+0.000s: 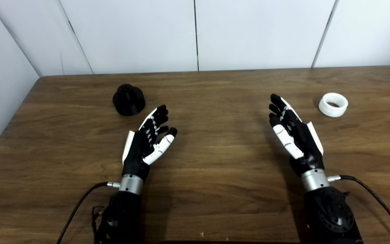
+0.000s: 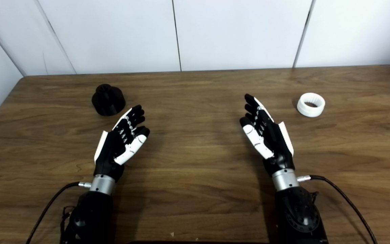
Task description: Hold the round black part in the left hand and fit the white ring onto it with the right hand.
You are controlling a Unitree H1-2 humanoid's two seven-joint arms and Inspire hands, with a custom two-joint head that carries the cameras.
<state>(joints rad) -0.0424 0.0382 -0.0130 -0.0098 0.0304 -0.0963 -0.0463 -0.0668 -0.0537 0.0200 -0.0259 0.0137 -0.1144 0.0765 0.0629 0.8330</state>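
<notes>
On the wooden desk (image 1: 215, 162) we rest both hands empty, fingers spread. The round black part (image 1: 129, 100) stands at eleven o'clock of our left hand (image 1: 146, 142). The white ring (image 1: 333, 104) lies at one o'clock of our right hand (image 1: 293, 135), so each piece seems laid out on its own hand's side.

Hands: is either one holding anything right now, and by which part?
Nothing held. Left hand and right hand are open; black part and white ring sit untouched.

On the counter (image 1: 215, 189), the round part (image 1: 129, 99) stands far left and the ring (image 1: 333, 104) lies far right, well apart. The left hand (image 1: 147, 140) is near, before the part; the right hand (image 1: 293, 132) is left of the ring.
</notes>
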